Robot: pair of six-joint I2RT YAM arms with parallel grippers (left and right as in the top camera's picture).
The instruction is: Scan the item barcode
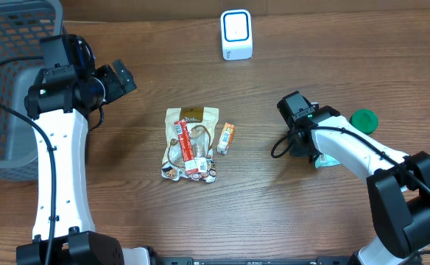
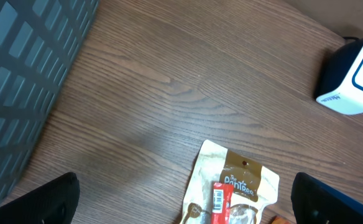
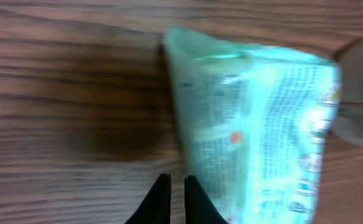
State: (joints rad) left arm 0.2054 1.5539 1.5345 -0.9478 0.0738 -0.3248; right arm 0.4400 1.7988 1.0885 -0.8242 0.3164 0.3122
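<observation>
Two arms share this bench [image 1: 274,221], and only the right one looks busy. Nearest, on the right, the right jaws are pinched almost shut with a thin edge of film between them. Their tips sit low over the wood, at the left edge of the pale green packet [image 3: 256,124], which lies on the bench at the near right. I judge they have closed on the packet's edge, since a thin film pack offers little else to pinch. The packet looks soft and crinkly, covered in fine print, and I cannot make out a barcode.

A round green lid [image 1: 363,120] sits near it, a little farther back. Mid-bench lies a glossy, wrinkled snack pouch [image 1: 191,143] with a small orange box [image 1: 226,138] just to its right.

Farther off on the left, the left jaws stand spread wide and empty beside the grey mesh basket [image 1: 9,88], probably parked clear. At the far edge stands the white scanner [image 1: 236,34], a rounded block, well apart from the packet.
</observation>
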